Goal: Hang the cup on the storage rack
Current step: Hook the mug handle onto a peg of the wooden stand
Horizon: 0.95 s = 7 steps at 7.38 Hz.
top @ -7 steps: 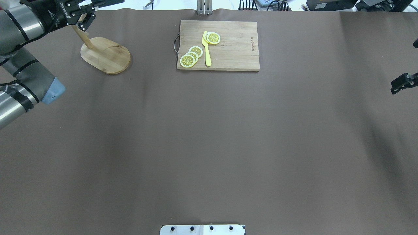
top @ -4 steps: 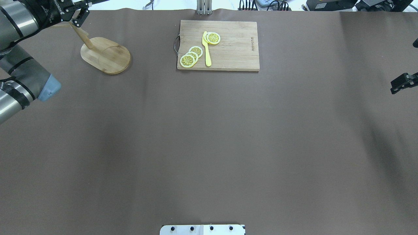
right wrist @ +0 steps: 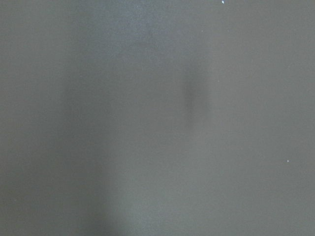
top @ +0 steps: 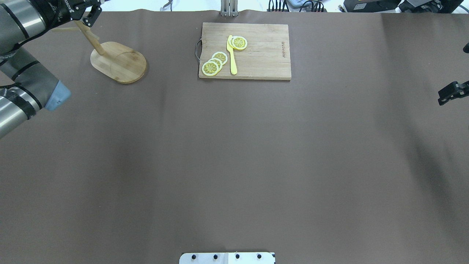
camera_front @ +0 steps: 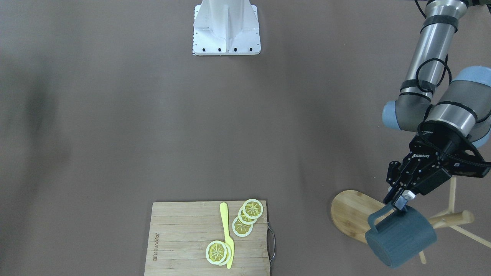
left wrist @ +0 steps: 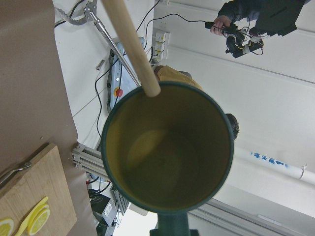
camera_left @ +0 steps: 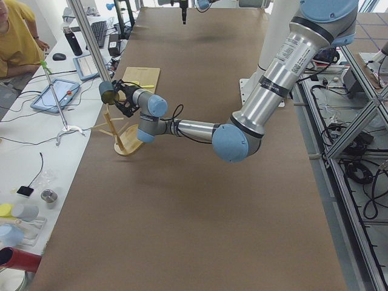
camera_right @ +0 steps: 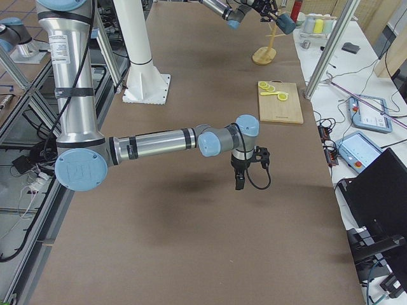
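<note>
**Cup held up at the rack, not on a peg yet**

- State: the left gripper point(camera_front: 399, 202) is clamped on the cup point(camera_front: 402, 235). Its fingers pinch the loop handle.
- The cup is off the table and tilted. It hangs above the storage rack point(camera_front: 347, 212), over the edge of the base and next to the post, with the handle on the base side.
- Left wrist cam: the cup mouth faces the lens and the inside is yellow-olive. One peg point(left wrist: 133, 49) ends right at the rim. I can't tell whether it touches.
- The right gripper point(top: 451, 93) is well apart from the rack, at the opposite end of the table. It hangs over the bare brown cover with its fingers pointing down. I can't tell how wide they are. Its wrist cam shows only the cover.
- The cutting board point(camera_front: 184, 234) lies apart from the rack, toward the table's middle. It carries lemon slices point(camera_front: 242, 226) and a yellow knife point(camera_front: 227, 234).
</note>
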Available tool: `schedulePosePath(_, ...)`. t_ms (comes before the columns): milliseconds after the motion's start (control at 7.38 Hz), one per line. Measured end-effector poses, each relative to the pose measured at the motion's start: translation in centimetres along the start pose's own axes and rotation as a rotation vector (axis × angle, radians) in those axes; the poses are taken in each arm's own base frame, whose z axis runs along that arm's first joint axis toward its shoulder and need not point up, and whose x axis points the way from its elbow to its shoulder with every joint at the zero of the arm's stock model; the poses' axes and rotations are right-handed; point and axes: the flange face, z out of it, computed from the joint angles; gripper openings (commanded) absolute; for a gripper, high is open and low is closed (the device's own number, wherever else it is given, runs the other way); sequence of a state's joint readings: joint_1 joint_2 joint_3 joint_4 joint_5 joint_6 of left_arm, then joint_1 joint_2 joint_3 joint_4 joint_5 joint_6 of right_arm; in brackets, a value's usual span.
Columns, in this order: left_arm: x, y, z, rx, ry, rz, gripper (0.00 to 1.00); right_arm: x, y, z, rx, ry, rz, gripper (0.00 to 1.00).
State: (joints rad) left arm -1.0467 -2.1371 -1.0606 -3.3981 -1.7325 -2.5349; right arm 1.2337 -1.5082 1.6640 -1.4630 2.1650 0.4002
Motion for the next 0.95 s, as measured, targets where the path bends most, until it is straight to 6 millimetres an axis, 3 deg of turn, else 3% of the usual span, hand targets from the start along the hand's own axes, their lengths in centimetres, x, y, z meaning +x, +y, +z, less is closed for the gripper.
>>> schedulePosePath(407, 0.6, -1.4, -1.1, -0.016, -0.01, 0.007, 0.0, 0.1, 0.1, 0.1, -0.003, 0.002, 0.002, 1.0)
schedulePosePath(949, -0.4, -3.8, -3.3, -0.07, -0.034, -0.017, 0.0, 0.1, 0.1, 0.1, -0.003, 0.001, 0.002, 1.0)
